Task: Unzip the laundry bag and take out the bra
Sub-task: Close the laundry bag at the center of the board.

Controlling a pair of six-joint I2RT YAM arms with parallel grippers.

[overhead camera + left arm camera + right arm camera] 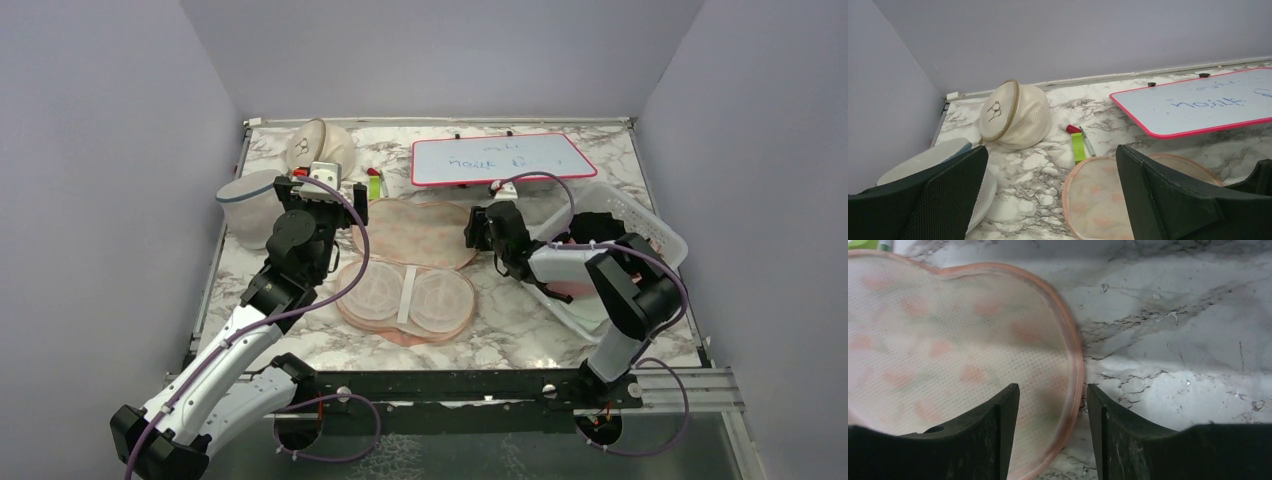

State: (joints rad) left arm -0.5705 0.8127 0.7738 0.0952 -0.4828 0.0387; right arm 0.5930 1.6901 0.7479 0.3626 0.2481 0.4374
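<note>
The laundry bag (415, 232), peach-pink with faint red flowers, lies flat at mid-table. A nearer part (405, 298) shows two pale round cup shapes with a white strip between them. I cannot tell whether that is the bra, and no dark edging shows. My left gripper (322, 190) is open and empty. In its wrist view it (1050, 200) hangs over bare marble beside the bag's left lobe (1098, 200). My right gripper (478, 232) is open. In its wrist view it (1053, 430) straddles the right rim (1075, 375) of the bag without closing on it.
A cream dome bag (320, 145) (1015, 115) stands at the back left. A white mesh cylinder (250, 205) (923, 160) is left of my left gripper. A red-framed whiteboard (500, 158), a green eraser (1078, 147) and a pen lie behind the bag. A white basket (625, 240) stands at the right.
</note>
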